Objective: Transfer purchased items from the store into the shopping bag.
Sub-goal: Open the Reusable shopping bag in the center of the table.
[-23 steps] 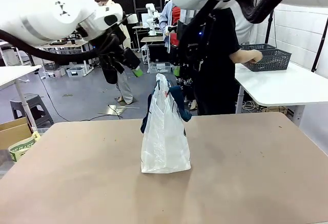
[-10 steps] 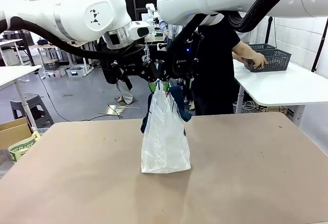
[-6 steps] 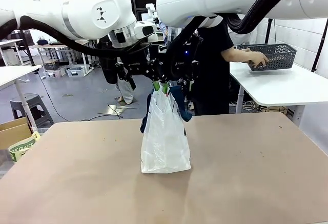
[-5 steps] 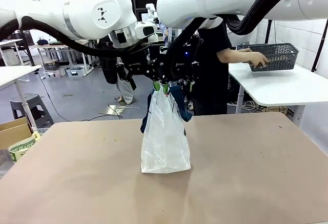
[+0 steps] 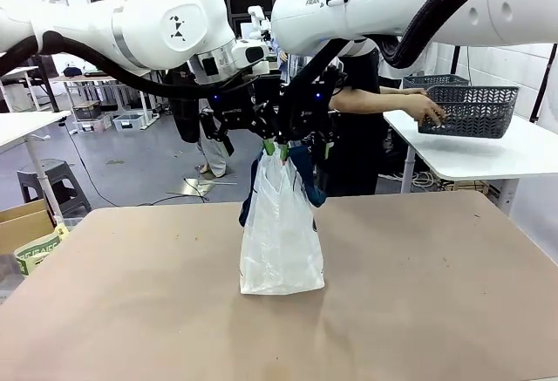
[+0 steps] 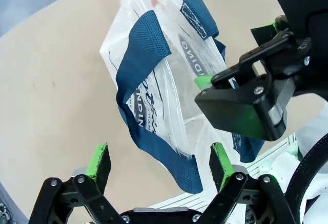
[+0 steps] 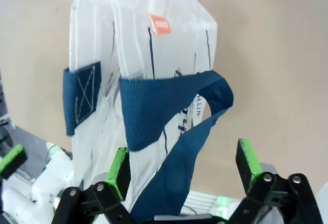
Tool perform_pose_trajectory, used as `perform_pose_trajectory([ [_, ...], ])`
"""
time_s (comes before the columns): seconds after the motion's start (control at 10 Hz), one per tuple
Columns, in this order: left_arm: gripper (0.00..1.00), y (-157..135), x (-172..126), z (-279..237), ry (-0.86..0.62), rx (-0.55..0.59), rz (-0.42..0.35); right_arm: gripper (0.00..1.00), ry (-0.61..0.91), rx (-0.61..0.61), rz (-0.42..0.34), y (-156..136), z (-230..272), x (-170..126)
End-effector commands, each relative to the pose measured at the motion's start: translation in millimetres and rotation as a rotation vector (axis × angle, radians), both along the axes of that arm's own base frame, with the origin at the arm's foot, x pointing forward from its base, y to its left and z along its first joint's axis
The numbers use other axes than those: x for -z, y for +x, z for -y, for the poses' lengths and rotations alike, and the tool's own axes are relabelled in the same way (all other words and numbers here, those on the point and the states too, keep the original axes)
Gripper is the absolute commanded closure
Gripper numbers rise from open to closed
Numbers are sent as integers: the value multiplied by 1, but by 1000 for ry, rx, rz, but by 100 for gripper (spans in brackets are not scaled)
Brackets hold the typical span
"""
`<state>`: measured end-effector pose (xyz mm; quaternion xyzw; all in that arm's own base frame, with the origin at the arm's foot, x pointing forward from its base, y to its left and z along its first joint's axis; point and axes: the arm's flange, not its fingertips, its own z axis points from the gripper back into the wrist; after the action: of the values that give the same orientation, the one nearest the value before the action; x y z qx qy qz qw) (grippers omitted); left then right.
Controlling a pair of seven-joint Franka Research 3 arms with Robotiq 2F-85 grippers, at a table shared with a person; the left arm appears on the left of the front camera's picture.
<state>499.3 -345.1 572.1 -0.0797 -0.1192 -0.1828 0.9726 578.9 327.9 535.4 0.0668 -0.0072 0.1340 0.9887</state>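
left gripper (image 6: 160,165), right gripper (image 7: 183,165): fingers spread, empty, poised over shopping bag (image 5: 281,241) at navy handles (image 6: 143,65), likely to pull mouth open. person's hand (image 5: 433,112) grips lattice basket (image 5: 475,109).

Illumination is bright, even and diffuse from overhead, producing only a faint soft shadow at the base of the shopping bag (image 5: 281,241) on the table (image 5: 131,311) and mild glare on the glossy white shell of the left arm (image 5: 166,15). The front view is sharp throughout. Both wrist views show wide-angle distortion toward the edges, and light passes through the bag's translucent film.
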Motion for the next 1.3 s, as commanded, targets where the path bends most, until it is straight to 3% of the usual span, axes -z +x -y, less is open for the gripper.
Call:
perform_pose_trajectory([
  [0.0, 0, 5, 2, 9, -33, -41, -8, 0, -8, 38, -8, 9, -6, -2],
  [0.3, 0, 6, 14, 12, 0, -25, -20, 0, -17, 60, -19, 18, -3, 5],
  [0.4, 0, 4, 21, 9, 15, 12, 60, 0, -14, 63, -25, 19, -2, 7],
  [0.5, 0, 7, 14, 8, -4, -15, -23, 0, -16, 49, -7, 21, -1, 11],
  [0.6, 19, 8, 16, 10, 2, -7, -5, 19, 25, 6, 22, 18, -1, 12],
  [1.0, 98, 10, 20, 4, 19, -71, 12, 96, 38, 2, 9, 16, -2, 10],
  [1.2, 100, 10, 24, -4, 31, -100, 1, 100, 29, -14, -1, 12, -1, 9],
])
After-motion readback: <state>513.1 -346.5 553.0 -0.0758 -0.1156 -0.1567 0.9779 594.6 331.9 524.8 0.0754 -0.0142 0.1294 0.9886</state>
